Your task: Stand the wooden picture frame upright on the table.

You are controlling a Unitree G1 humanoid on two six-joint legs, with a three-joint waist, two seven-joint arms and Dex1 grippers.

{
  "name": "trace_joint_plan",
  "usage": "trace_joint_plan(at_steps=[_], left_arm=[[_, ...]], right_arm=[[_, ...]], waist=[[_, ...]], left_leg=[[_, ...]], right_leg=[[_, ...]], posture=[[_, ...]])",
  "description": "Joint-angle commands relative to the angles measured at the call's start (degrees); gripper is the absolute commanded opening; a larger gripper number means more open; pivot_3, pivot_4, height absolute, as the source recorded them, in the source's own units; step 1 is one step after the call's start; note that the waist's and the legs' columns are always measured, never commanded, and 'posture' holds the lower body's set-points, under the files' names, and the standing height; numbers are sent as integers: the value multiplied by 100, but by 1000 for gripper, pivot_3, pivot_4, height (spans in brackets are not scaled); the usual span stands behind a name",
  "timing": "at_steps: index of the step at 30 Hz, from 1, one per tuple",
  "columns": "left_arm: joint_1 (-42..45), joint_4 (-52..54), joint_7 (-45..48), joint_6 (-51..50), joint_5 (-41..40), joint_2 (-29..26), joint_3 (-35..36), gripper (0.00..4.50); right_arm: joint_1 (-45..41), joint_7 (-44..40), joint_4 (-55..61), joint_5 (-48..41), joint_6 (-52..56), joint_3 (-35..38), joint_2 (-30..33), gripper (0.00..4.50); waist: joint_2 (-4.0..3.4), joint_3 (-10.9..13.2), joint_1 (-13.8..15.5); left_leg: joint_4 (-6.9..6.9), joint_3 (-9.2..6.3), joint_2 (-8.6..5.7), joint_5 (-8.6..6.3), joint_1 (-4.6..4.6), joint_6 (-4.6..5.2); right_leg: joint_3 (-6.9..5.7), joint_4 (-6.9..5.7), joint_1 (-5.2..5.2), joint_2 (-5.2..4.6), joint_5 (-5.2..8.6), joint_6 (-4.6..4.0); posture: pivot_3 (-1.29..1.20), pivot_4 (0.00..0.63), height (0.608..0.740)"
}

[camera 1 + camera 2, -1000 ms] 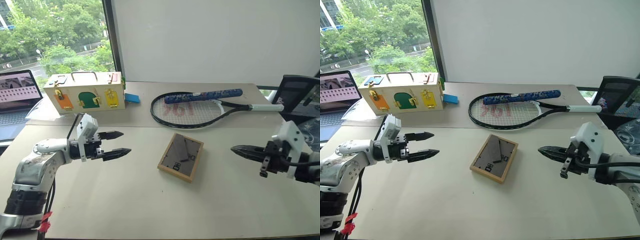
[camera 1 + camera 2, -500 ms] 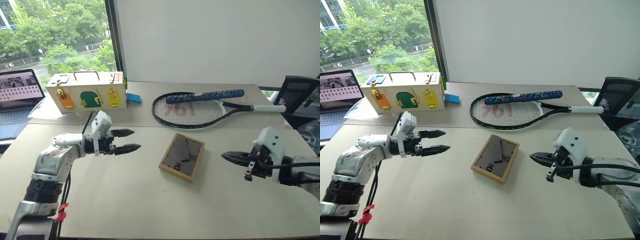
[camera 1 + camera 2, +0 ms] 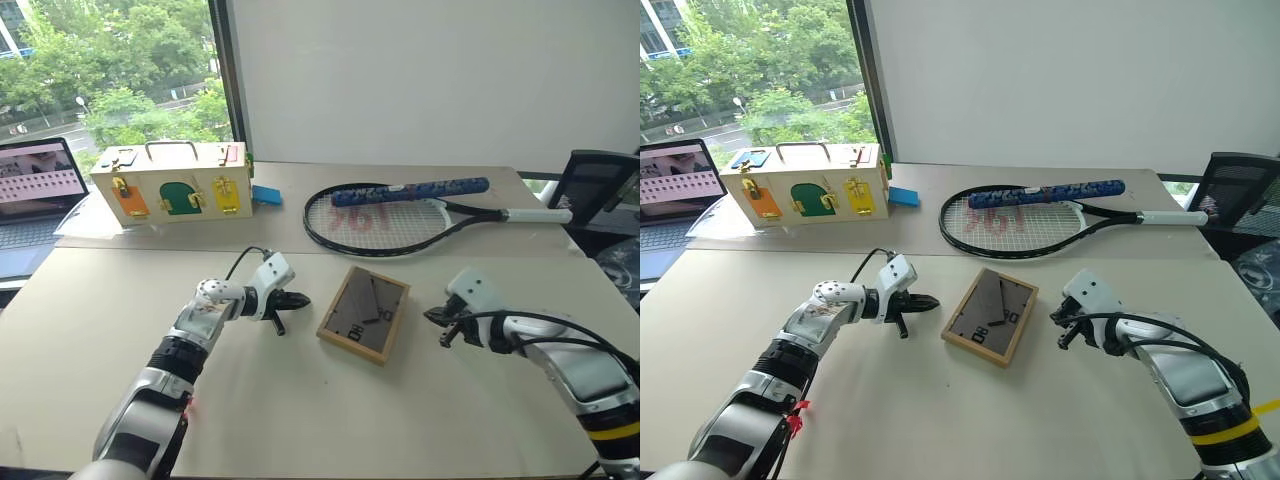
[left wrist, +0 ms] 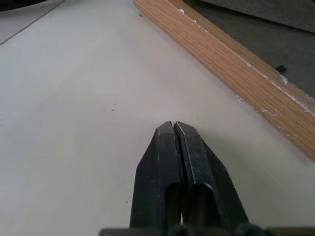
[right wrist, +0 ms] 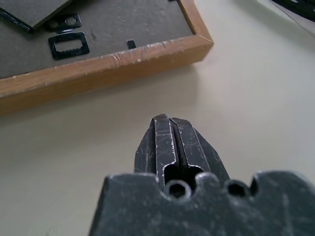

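Far left edge: laptop (image 3: 30, 195) with its screen lit. Upper left: cream latch box (image 3: 172, 185) with coloured doors, a small blue block (image 3: 266, 195) just beside its right end. Left of centre: left gripper (image 3: 297, 299) low over the bench (image 3: 300, 420), jaws pressed fully together, holding nothing, tips pointing at the left edge of the wooden picture frame (image 3: 364, 314) and near it, not touching. The frame lies flat at picture centre, grey back up, stand leg folded against the back. Above it, past the bench seam: tennis racket (image 3: 400, 215) with a white grip, a blue-patterned roll lying across it. Right of centre: right gripper (image 3: 431, 316), jaws closed tight, empty, just beside the frame's right edge, apart from it. Far right edge: dark chair (image 3: 600, 195).
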State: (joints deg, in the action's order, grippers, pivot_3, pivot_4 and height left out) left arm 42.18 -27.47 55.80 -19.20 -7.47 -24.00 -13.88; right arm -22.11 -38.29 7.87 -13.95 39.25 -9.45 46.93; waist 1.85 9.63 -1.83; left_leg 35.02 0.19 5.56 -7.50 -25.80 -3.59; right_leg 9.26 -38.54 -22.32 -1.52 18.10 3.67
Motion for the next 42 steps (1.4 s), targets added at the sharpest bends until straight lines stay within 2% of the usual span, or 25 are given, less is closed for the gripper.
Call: trace_joint_plan(at_steps=[1, 3, 8, 14, 24, 35, 42], left_arm=[[-100, 294, 223, -209, -62, 177, -111, 79], [-298, 654, 557, -448, -130, 72, -227, 79], [-1041, 1901, 1514, -1248, -421, -723, -511, 79], [-1442, 2289, 1586, -1445, -488, -1300, -359, 79], [-1595, 2465, 1493, -1526, -613, -1325, -229, 79], [-1493, 1725, 1281, -949, -212, -1748, -69, 79], [-1283, 1371, 1207, -708, -129, -1770, -113, 79]], right_arm=[[-306, -161, -425, 364, -445, -310, -277, 0], [-451, -227, -607, 459, -543, -401, -466, 0], [-817, -421, -873, 692, -679, -751, -1030, 0], [-902, -714, -753, 877, -670, -1079, -1398, 0], [-1020, -864, -774, 1107, -856, -1294, -1929, 0], [-576, -1134, -129, 1350, -427, -1190, -1258, 0], [-340, -1287, 553, 1300, 161, -1187, -858, 0]], waist=[[0, 0, 43], [-2, -1, 61], [-5, -5, -97], [-5, -9, -236], [-4, -12, -332], [-7, -14, -268], [-12, -29, -174]], left_leg=[[3, -1, -1, 0, 0, 0], [6, -3, -1, 0, -1, 0], [-6, -7, 1, 1, 19, -2], [-12, -13, 3, 1, 45, -2], [-17, -17, 10, 1, 52, -2], [-18, -19, 10, 1, 52, -2], [-15, -18, 9, 1, 52, -3]], right_leg=[[-2, 0, 1, -1, 0, 0], [-4, -1, 3, 0, 0, 0], [-4, -17, 6, 4, -1, -2], [-6, -41, 17, 9, 10, -15], [-8, -48, 16, 16, 15, -24], [-15, -48, 17, 15, 23, -21], [-16, -49, 18, 14, 30, -10]], posture=[[0, 150, 720], [0, 150, 720], [0, 150, 720], [0, 150, 720], [0, 150, 720], [0, 150, 720], [0, 150, 720]])
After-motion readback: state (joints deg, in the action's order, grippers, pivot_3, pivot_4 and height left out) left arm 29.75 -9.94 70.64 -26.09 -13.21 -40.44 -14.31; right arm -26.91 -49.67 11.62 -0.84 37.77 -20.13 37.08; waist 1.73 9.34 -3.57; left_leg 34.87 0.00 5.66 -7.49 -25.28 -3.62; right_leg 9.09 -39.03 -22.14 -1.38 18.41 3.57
